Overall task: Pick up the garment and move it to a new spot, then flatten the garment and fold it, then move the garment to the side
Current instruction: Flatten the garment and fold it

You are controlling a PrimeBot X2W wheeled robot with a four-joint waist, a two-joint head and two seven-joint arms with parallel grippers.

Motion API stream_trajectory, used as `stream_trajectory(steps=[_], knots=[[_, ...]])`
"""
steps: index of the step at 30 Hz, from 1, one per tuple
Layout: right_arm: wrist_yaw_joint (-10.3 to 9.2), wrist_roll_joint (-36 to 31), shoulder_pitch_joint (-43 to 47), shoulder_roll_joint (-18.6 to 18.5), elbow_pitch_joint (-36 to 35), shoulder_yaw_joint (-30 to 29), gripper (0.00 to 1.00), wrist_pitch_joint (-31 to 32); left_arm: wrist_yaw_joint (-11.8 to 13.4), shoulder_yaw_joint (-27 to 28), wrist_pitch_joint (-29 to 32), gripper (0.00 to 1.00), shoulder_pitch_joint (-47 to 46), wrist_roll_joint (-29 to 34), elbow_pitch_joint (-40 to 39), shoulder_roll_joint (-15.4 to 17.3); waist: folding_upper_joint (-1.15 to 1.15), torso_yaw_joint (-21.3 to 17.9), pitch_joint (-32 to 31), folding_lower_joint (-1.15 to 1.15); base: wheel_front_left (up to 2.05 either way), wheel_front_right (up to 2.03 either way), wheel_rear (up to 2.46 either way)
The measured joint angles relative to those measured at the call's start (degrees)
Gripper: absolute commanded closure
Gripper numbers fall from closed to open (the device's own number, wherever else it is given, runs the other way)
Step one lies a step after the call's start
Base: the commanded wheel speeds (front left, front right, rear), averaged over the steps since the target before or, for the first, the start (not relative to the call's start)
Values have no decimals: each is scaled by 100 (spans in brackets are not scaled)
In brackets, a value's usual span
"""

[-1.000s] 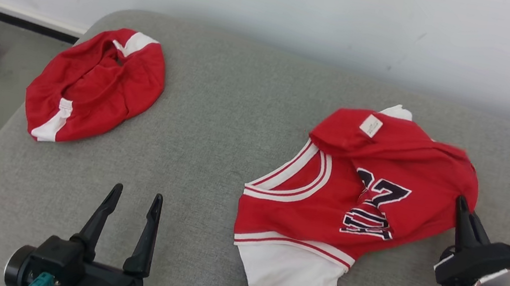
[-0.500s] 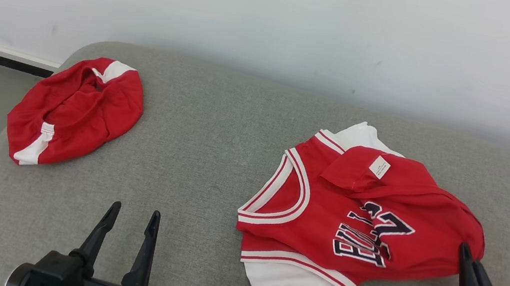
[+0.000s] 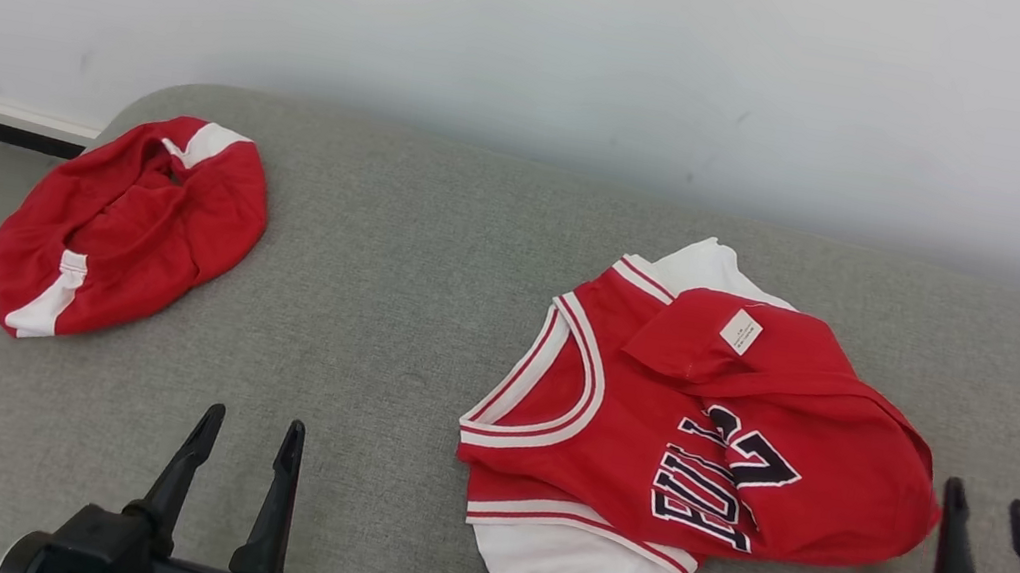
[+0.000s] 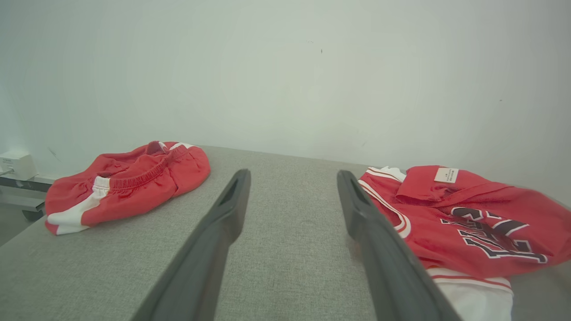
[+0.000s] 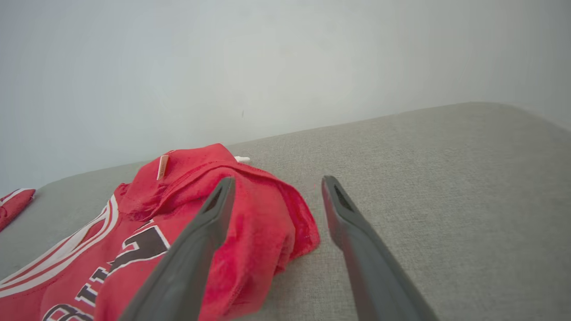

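Red shorts (image 3: pixel 130 225) sit far ahead-left of your left gripper (image 3: pixel 255 418), its fingers apart and empty. The jersey (image 3: pixel 700 436) lies crumpled just left of your right gripper (image 3: pixel 985 495), whose fingers are apart and hold nothing. The move looks done; you still have flattening, folding and setting aside.

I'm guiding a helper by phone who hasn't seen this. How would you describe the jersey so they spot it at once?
Look at the wide grey cushion against the white wall. Two red garments lie on it; the jersey is the one on the robot's right. Unlike the shorts, it carries dark lettering, a striped neckline and a white label.
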Motion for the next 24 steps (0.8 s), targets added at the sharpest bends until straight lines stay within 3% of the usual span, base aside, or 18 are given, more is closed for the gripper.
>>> stream_trajectory(steps=[8, 15, 24], knots=[[0, -215, 41, -313, 143, -257, 0, -16, -44, 26, 0, 0, -4, 49, -74, 1, 0, -70, 15, 0, 0, 0, 0], [0, -469, -643, -581, 1194, -2, 0, 134, -56, -20, 1, 0, -141, 58, -107, 0, 0, 71, 234, 1, 0, 0, 0], [0, -573, -1304, -554, 2434, 459, 0, 261, -46, -73, 0, 0, -296, 37, -127, 0, 0, 364, 526, 1, 0, 0, 0]])
